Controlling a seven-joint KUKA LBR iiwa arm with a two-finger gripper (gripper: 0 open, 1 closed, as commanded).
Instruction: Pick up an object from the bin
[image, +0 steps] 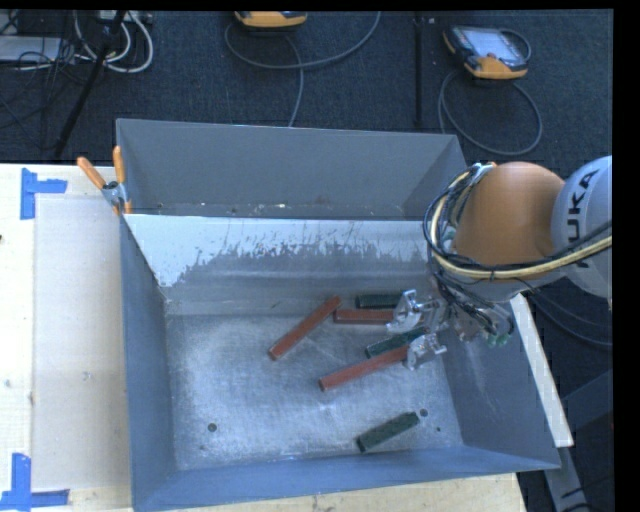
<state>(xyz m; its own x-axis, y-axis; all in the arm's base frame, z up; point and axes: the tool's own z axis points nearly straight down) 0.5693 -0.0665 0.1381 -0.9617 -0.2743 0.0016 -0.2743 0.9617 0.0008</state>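
My gripper (417, 329) is low at the right side of the bin, open, with one fingertip (406, 307) toward the back and the other (426, 351) toward the front. A dark green bar (387, 347) lies with its right end just beside the front fingertip. Below it, a reddish-brown bar (355, 373) slants toward the front left. A second reddish-brown bar (363, 316) lies with its right end by the back fingertip, and a short dark green bar (375, 300) sits behind it. Whether either fingertip touches a bar I cannot tell.
Another reddish-brown bar (303, 328) lies tilted in the middle of the bin. A dark green bar (388, 431) rests near the front wall. The arm's orange dome and cables hang over the bin's right rim.
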